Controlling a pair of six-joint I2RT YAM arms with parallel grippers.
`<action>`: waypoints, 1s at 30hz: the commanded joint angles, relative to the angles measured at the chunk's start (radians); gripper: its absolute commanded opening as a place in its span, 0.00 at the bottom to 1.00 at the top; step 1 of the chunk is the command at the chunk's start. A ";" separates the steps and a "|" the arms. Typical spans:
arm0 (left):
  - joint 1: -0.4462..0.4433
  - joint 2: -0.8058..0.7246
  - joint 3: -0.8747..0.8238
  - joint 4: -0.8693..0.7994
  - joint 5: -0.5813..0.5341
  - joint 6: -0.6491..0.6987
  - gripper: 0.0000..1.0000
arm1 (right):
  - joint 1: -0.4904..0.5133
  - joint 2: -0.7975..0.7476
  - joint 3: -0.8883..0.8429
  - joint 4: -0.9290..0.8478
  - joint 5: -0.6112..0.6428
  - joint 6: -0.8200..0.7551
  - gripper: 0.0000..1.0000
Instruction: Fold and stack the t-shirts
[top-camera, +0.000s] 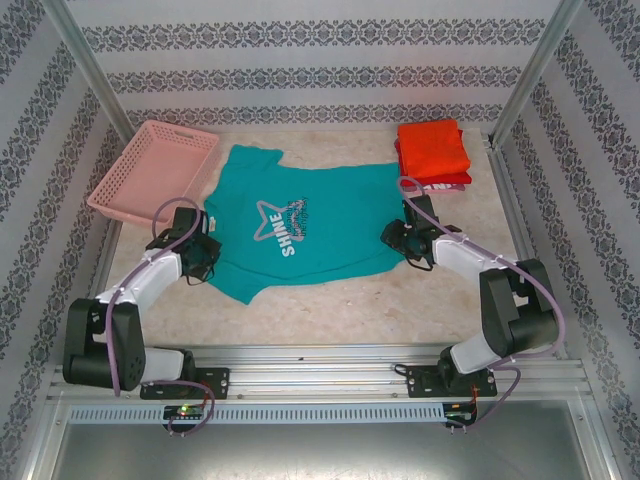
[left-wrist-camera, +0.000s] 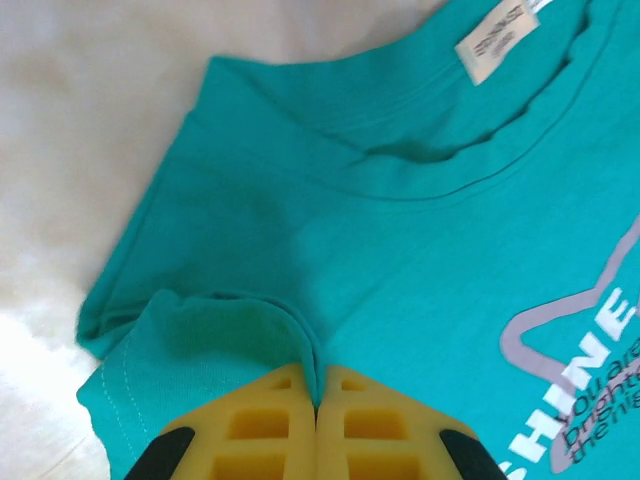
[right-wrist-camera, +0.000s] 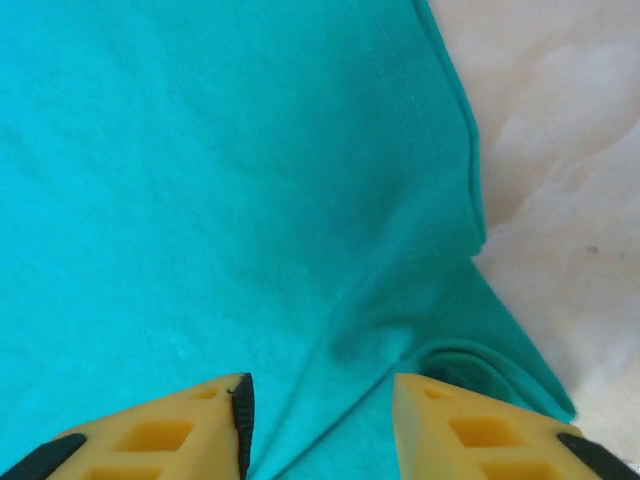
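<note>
Teal t-shirt (top-camera: 300, 225) lies spread flat in the middle of the counter (top-camera: 340, 300). Its star print is cut off at the side of the left wrist view. At the far right, a red shirt barely peeks out under the orange folded t-shirt (top-camera: 432, 148). The left hand (left-wrist-camera: 316, 385) is pinched tight on a sleeve fold. The right hand (right-wrist-camera: 320, 400) has its fingers apart over a curled corner of the teal shirt.
</note>
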 joint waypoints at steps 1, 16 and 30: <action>0.011 0.025 0.033 0.044 -0.009 0.024 0.00 | -0.013 -0.091 -0.056 0.041 0.026 0.003 0.44; 0.011 0.059 0.026 0.076 0.002 0.027 0.00 | -0.064 -0.234 -0.260 0.015 -0.016 0.025 0.31; 0.011 0.042 0.007 0.087 0.016 0.026 0.00 | -0.066 -0.134 -0.223 0.065 -0.115 0.034 0.14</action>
